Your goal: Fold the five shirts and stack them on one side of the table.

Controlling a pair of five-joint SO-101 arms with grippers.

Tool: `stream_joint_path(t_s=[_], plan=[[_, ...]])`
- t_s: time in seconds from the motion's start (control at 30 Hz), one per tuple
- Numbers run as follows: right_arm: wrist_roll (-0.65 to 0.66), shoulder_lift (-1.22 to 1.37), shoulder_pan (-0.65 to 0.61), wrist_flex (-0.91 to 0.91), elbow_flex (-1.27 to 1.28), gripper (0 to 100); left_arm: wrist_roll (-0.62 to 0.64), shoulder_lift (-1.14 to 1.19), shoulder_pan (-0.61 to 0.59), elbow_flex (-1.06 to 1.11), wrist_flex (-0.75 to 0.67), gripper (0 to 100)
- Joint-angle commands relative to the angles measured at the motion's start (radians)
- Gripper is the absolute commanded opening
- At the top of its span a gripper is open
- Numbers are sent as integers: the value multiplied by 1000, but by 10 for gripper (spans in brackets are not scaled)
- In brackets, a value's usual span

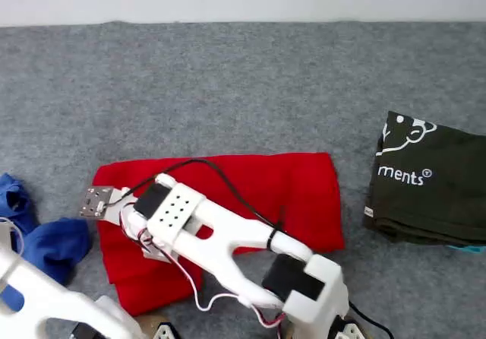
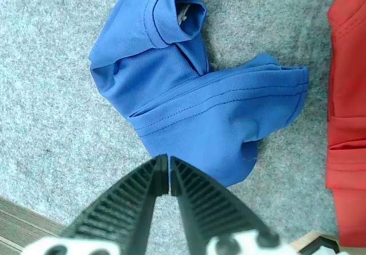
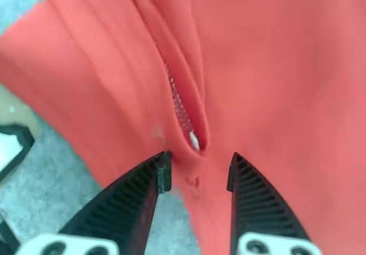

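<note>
A red shirt (image 1: 288,194) lies spread flat across the middle of the grey table. The right arm (image 1: 228,236) stretches over its near left part. In the right wrist view my right gripper (image 3: 197,174) is open and pressed down on the red shirt (image 3: 274,83), with a raised fold of cloth running up to the gap between its fingers. A crumpled blue shirt (image 1: 45,244) sits at the left edge. My left gripper (image 2: 170,175) hangs shut just over the blue shirt (image 2: 194,106), with nothing visible between its fingers.
A folded dark green shirt (image 1: 429,179) with white print tops a stack at the right edge, with a strip of light blue cloth (image 1: 467,248) showing under it. The grey carpet-like table (image 1: 228,80) stretches bare toward the far wall.
</note>
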Motion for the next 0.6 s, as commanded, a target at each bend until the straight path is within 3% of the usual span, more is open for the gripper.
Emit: stream_joint_path(t_s=[0.0,0.13,0.57], plan=[[-9,18,-8,-5,-104,155,-2,-31,-2,-16,11,14],[-2,47,-16,-5,-149,0,-2,-31,-2,-16,11,14],[54,50,-19,145,-196,48,-2,-31,2,-16,11,14]])
